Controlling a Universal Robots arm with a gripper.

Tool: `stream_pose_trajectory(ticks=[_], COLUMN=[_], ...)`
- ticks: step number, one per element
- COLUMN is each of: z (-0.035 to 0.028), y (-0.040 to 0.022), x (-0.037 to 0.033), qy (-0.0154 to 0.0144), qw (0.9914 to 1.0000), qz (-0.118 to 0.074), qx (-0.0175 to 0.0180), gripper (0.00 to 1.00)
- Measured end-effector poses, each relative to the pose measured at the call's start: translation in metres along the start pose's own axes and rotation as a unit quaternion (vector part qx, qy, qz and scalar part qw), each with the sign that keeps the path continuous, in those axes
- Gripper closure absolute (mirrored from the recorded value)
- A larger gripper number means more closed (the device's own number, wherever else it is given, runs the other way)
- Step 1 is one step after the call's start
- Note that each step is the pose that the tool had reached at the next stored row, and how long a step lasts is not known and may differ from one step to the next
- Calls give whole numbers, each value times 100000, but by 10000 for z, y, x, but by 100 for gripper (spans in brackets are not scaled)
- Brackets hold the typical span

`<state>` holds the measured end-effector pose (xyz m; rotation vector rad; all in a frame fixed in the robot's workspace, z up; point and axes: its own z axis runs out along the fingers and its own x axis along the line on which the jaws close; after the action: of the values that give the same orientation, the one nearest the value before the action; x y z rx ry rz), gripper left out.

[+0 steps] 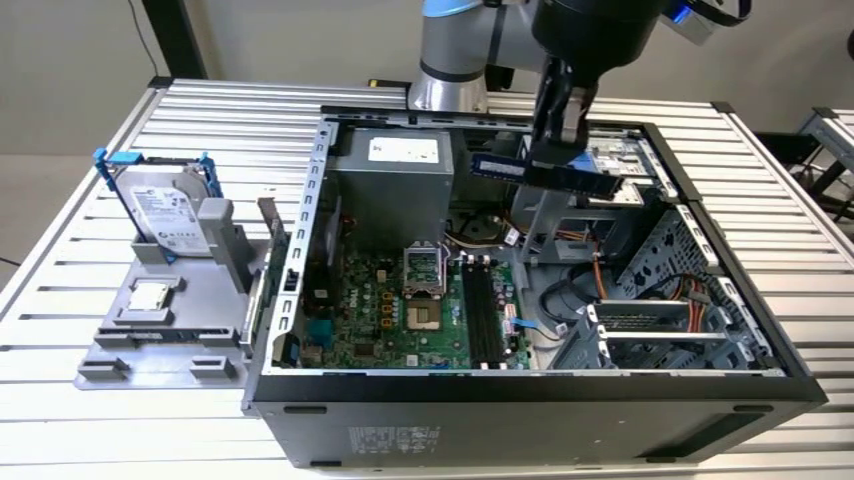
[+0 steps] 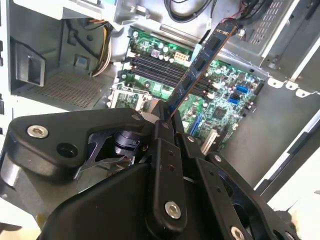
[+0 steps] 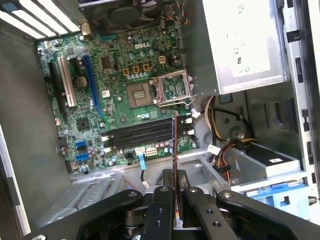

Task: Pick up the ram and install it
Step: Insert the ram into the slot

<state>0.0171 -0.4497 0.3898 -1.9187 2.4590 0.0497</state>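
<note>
**Exterior view.** The desk (image 1: 80, 420) carries an open computer case (image 1: 534, 385) at the centre and right of the frame. The tool (image 1: 550, 150) hangs from the arm at upper centre-right, above the case interior. It is clenched on the ram (image 1: 541, 172). The ram lies nearly level, its long axis running from the exterior view's left to right, with the right end slightly lower. It is held in the air, well apart from the memory slots (image 1: 483, 315) on the motherboard (image 1: 387, 320) at lower centre. The power supply (image 1: 394, 180) sits at the rear of the case, just to the exterior view's left of the ram. On the exterior view's left, a grey fixture (image 1: 160, 345) holds the hard drive (image 1: 167, 210) upright in its blue-handled frame, with the CPU chip (image 1: 151, 295) lying flat in front of it.

**Second wrist view.** The black fingers (image 2: 162, 150) of the tool (image 2: 167, 117) grip the ram (image 2: 202, 62) near its middle. The stick extends away from the tool and crosses over the memory slots (image 2: 155, 67) without touching them.

**First wrist view.** The ram (image 3: 174, 150) appears edge-on as a thin line, clamped in the tool (image 3: 175, 187). Its far end lies over the memory slots (image 3: 135, 134), just beside the CPU socket (image 3: 172, 87). The stick runs across the slots rather than along them.
</note>
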Motion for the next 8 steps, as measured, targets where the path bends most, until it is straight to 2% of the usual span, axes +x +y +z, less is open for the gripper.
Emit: stream_pose_trajectory(ticks=[4, 8], z=[0, 0], y=[0, 0], x=[0, 0], qy=[-18, -45], qw=[99986, 99934], qz=[1676, 3622], qx=[63, 135], gripper=[100, 100])
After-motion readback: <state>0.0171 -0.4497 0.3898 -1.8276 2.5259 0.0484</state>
